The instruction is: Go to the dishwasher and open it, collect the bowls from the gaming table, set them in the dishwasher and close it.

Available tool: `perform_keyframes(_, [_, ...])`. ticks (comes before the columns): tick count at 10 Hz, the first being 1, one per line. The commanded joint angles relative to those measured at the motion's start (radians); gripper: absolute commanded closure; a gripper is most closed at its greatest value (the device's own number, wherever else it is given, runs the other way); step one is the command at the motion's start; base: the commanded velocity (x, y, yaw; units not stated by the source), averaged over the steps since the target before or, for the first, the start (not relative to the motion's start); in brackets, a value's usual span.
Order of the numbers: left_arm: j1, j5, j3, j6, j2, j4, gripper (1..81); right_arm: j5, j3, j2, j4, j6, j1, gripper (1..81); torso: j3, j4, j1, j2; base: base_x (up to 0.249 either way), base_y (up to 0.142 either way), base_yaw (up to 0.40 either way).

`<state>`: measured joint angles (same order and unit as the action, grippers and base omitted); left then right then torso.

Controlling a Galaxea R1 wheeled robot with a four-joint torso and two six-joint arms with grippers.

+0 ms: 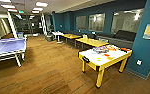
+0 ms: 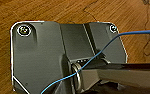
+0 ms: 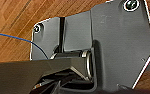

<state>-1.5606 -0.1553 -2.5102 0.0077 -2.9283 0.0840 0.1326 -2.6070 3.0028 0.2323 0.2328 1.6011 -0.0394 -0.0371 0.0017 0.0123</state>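
Head view, left to right. A blue ping-pong table (image 1: 7, 47) is seen at the left edge, standing on the wood-plank floor (image 1: 51, 67). Behind it, a glass-walled corridor under ceiling lights is visible, blurred. Further right, along the teal wall (image 1: 66, 21), a small white table (image 1: 57, 33) is noted, then two yellow-topped tables (image 1: 91, 41) in a row before a dark bench seat (image 1: 123, 35). Framed panels are hung on the wall above.

The gaming table (image 1: 104, 58) is found at right of centre — glossy white tabletop, yellow sides and legs, a black fitting on the near end. It stands near a teal pillar (image 1: 147, 42) carrying a notice at upper right and a wall socket low down. The bowls (image 1: 106, 55) are seen as small orange-red shapes on the tabletop, with a yellow-green one nearer the front; their exact number cannot be told. A clutter of mixed-coloured items (image 1: 100, 49) lies at the far side of the same tabletop — not identifiable.

Wrist views: in each, the robot's dark plate and jointed bar are shown above the wood floor, with a blue cable (image 2: 96, 53) crossing. Whether the left or the right end effector is released or clenched cannot be told.
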Motion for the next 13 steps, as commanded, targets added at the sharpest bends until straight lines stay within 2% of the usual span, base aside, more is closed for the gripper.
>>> perform_keyframes(1, [0.038,0.049,0.005,0.009,0.003,0.006,1.0,-0.044,0.007,0.0,0.01,-0.004,-0.038,1.0,0.0,0.0,0.0,0.0,0.109,0.067,0.0])
perform_keyframes(7, [0.038,0.049,0.005,0.009,0.001,0.005,1.0,-0.044,0.007,0.0,0.008,-0.006,-0.037,1.0,0.0,0.0,0.0,0.0,0.109,0.066,0.0])
perform_keyframes(13, [0.038,0.049,0.005,0.008,0.0,0.008,1.0,-0.044,0.007,0.0,0.008,-0.006,-0.04,1.0,0.0,0.0,0.0,0.0,0.109,0.0,0.0])
